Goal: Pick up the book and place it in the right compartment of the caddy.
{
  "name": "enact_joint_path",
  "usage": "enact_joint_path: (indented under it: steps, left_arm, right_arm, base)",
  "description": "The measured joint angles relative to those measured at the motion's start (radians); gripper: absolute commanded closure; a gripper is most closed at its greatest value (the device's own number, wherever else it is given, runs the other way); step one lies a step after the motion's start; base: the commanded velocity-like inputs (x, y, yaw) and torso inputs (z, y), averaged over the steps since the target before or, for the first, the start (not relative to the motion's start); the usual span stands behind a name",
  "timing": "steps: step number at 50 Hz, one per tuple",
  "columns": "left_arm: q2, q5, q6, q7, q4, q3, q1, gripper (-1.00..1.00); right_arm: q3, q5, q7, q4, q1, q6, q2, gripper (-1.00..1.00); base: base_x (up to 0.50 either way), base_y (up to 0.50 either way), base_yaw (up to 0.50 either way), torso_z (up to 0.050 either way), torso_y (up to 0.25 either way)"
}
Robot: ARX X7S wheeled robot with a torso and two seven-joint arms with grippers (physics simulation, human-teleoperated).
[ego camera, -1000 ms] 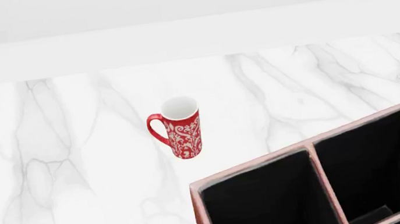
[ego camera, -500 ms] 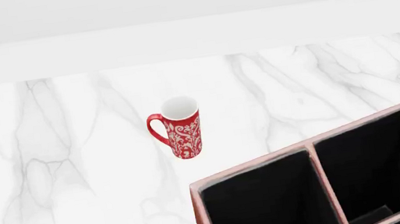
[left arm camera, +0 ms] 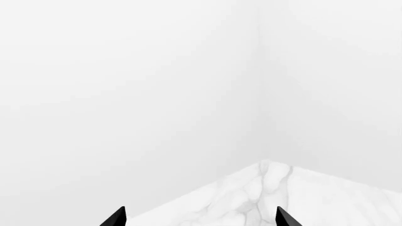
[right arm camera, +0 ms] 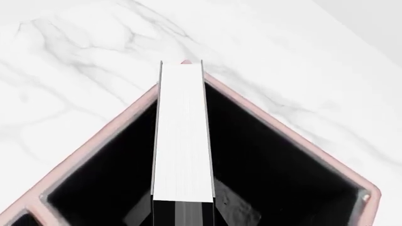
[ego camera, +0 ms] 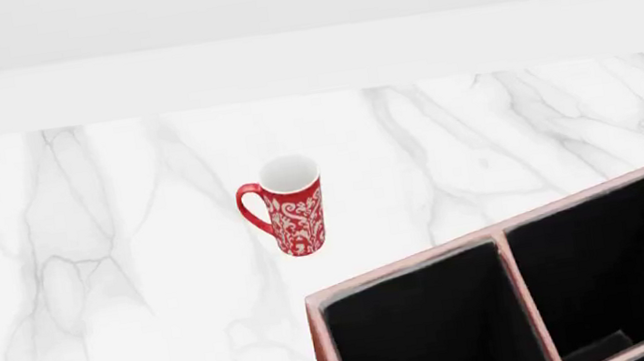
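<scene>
My book (right arm camera: 182,136) shows white page edges and black covers. The caddy (ego camera: 411,272) is reddish-brown outside, black inside. A red mug (ego camera: 289,207) carries white swirls on white grey-veined marble (ego camera: 81,262).

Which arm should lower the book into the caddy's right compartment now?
Right. Its wrist view shows the book held edge-up directly over a caddy compartment. The left gripper is open, empty, and facing a bare wall and counter corner.

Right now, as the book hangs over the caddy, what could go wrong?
1. In the right wrist view the book reaches past the caddy's corner, so it may catch the rim if lowered.
2. Hardly any of the book shows in the head view, so alignment is hard to check there.
</scene>
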Motion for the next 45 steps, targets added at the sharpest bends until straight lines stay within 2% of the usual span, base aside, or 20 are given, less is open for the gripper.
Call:
enact_joint_path:
  steps: [10,11,37,45]
  left_arm:
    - [-0.002,-0.005,0.0,-0.001,0.0,-0.005,0.002,-1.0]
    - [-0.003,-0.006,-0.001,-0.001,0.0,-0.005,0.002,-1.0]
    - [-0.002,-0.009,0.005,-0.001,0.0,-0.009,0.009,-1.0]
    - [-0.031,-0.039,-0.028,-0.013,0.002,0.0,-0.001,-1.0]
  right_arm:
    - [-0.01,-0.005,-0.019,0.031,0.002,0.004,-0.015,1.0]
    - [-0.01,-0.005,-0.021,0.033,0.003,0.004,-0.016,-1.0]
    - [-0.007,-0.058,-0.047,0.052,0.03,0.02,-0.029,-1.0]
    - [0.009,-0.083,-0.06,-0.053,0.021,-0.042,-0.005,-1.0]
  base:
    - [0.0,0.0,0.0,0.0,0.001]
    - [0.0,0.0,0.0,0.0,0.0]
    - [0.0,0.0,0.0,0.0,0.0]
    - [0.0,0.0,0.0,0.0,0.0]
